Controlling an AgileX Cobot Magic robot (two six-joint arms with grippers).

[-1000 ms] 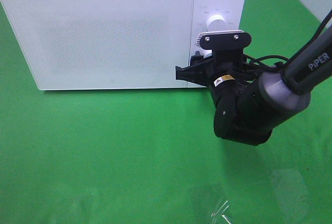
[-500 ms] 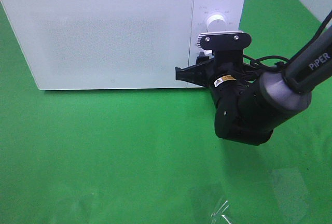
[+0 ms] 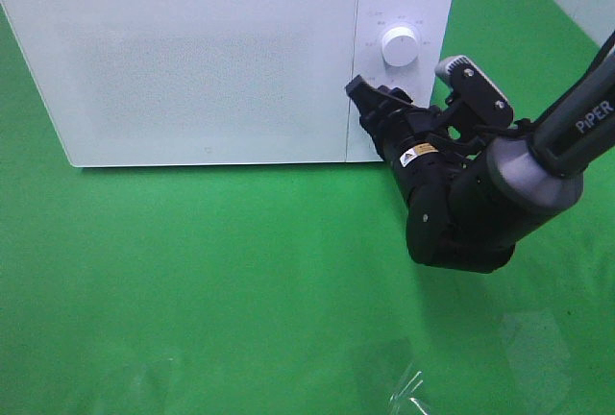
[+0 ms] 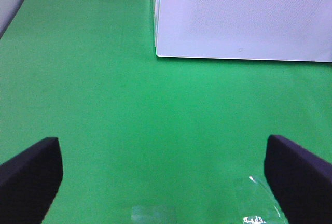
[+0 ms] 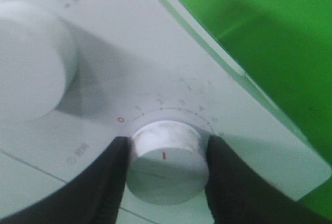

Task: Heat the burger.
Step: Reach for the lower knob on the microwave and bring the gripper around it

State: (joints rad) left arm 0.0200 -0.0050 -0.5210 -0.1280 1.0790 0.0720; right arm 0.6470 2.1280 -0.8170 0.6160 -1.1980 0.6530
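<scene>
The burger is out of view. The white microwave (image 3: pixel 211 69) stands at the back of the green table with its door closed. My right gripper (image 3: pixel 370 106) is pressed against its control panel below the upper dial (image 3: pixel 400 46). In the right wrist view the gripper (image 5: pixel 168 140) is shut on the lower timer knob (image 5: pixel 166 164), one black finger (image 5: pixel 104 182) touching each side; the knob's red mark faces the camera. My left gripper (image 4: pixel 166 182) hangs open over bare green cloth, with the microwave (image 4: pixel 244 16) ahead of it.
A scrap of clear plastic film (image 3: pixel 408 391) lies on the cloth near the front edge, also close to the left gripper's finger as film (image 4: pixel 254 206). The right arm's black wrist (image 3: pixel 461 213) hangs over the table in front of the control panel.
The right wrist has rolled while gripping the lower knob; its camera bracket swung from above the gripper to the right side, and the upper dial now shows. The left arm has not moved.
</scene>
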